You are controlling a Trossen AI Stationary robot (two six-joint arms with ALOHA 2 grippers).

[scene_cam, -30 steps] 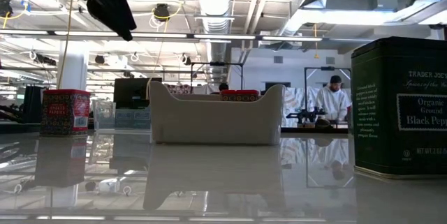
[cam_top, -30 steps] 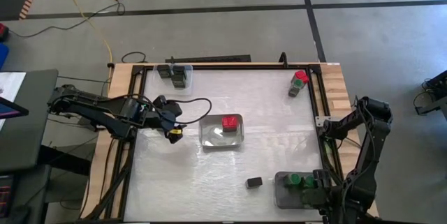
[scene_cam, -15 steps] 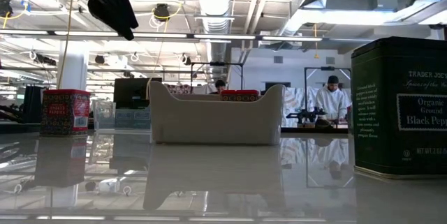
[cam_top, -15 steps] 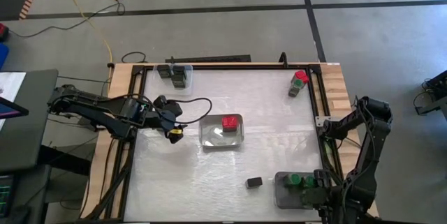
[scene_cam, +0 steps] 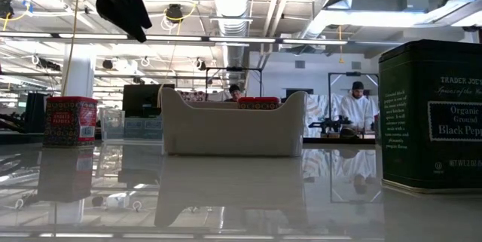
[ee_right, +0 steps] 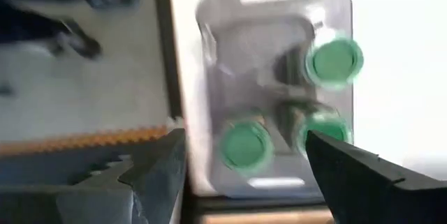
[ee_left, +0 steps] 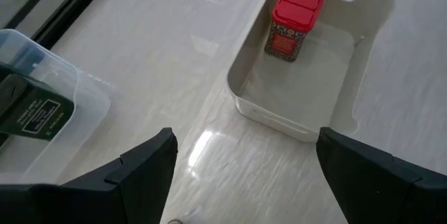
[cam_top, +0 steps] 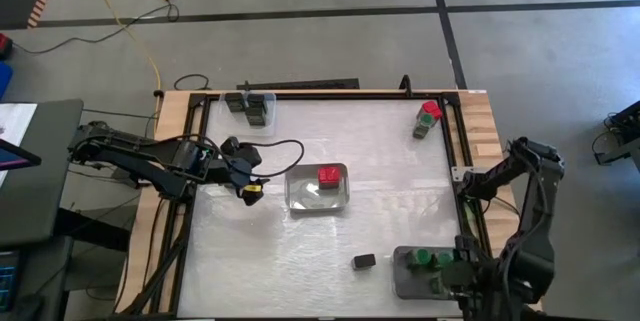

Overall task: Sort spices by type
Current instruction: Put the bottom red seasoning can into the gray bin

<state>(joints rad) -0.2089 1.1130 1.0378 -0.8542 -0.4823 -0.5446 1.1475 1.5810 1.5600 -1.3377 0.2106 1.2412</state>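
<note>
Just changed: I am watching my right hand (ee_right: pixel 244 175) spreading its fingers and pulling up off the grey tray (cam_top: pixel 402 279) at 5 o'clock on the counter (cam_top: pixel 300 241); a second ago it was sitting lower and narrower over that tray.
Meaning: three green-capped jars (ee_right: pixel 334 61) are standing free in that tray, so I judge the green drop is done and the hand is carrying nothing.
Left hand: my left hand (cam_top: pixel 250 189) is hanging at 9 o'clock, fingers wide apart and empty, looking toward the white tray (ee_left: pixel 307 130).
Red jars: one red-capped jar (cam_top: pixel 328 175) is standing in the white tray at centre; another red-capped jar (cam_top: pixel 430 111) is waiting at 1 o'clock, touching a green-capped jar (cam_top: pixel 421 129).
Black tins: three are sitting in the clear tray (cam_top: pixel 262 99) at 11 o'clock; one loose black tin (cam_top: pixel 363 260) is lying just beside the grey tray.
In the way: nothing is blocking the loose tin.
</note>
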